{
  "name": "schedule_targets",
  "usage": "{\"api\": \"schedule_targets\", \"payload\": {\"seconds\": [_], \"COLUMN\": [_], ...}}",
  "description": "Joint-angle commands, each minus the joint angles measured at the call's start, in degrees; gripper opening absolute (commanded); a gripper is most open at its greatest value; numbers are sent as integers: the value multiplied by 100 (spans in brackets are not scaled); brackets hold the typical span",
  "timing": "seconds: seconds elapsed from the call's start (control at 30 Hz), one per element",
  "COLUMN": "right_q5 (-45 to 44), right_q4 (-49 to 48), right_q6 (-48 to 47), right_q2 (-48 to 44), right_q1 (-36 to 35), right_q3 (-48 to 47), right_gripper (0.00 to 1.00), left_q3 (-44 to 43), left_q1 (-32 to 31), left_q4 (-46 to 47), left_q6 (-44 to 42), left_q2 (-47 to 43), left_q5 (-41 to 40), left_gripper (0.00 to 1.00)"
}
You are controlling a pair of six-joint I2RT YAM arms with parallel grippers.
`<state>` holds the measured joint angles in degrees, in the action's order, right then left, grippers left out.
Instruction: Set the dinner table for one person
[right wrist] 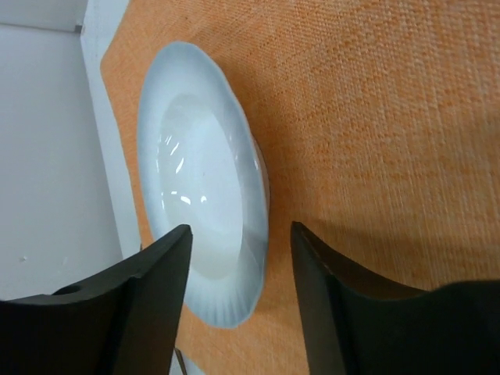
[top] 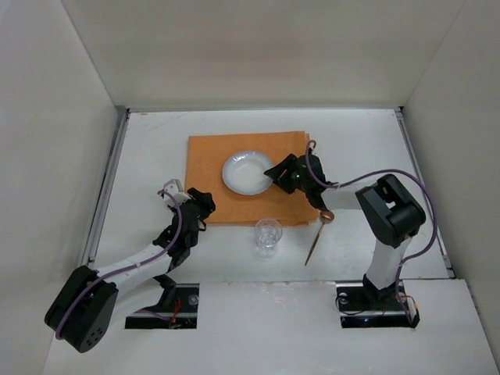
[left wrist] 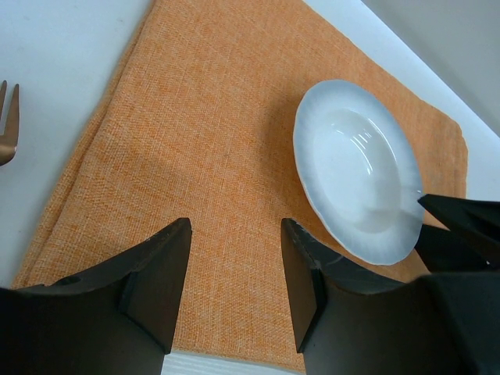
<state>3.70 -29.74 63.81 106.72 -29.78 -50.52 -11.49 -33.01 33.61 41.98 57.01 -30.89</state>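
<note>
Only the tines of a copper-coloured metal fork (left wrist: 8,141) show at the left wrist view's edge, handle cut off.

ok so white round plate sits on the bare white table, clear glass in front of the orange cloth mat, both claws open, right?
No: the white round plate sits on the orange cloth mat, not the bare white table, per the top external view. Clear glass in front of the mat, left claw and right claw open: correct.

One each: matte white table (top: 156,148), orange cloth placemat (top: 211,156), round white plate (top: 246,172), clear glass cup (top: 268,233), copper spoon (top: 316,239), copper fork (left wrist: 8,129).
</note>
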Motion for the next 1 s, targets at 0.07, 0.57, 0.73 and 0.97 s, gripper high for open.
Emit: {"api": "schedule_targets", "payload": {"seconds": [0.07,0.57,0.73,0.97], "right_q5": [-194,-1802,-1961,-2128], "right_q4": [169,5819,6155,6085], "right_q6": [-351,-3085,-3366,-3691], "right_q2": [-1142,-3949,-3422,-2947], "right_q1": [-76,-2069,-2572,-2625], "right_q3": [542,-229,-599,-713], "right_gripper": [65,14,48,51], "left_q3": [6,-29,-21,6], "left_q1": [36,-34,-25,-34], "left_q4": [208,208,199,190], "left_q6": [-76,-5,-5,-5], "left_q2": [-85,29,21,-50], "left_q5": [-92,4,13,22], "left_gripper": [47,47,47,47]}}
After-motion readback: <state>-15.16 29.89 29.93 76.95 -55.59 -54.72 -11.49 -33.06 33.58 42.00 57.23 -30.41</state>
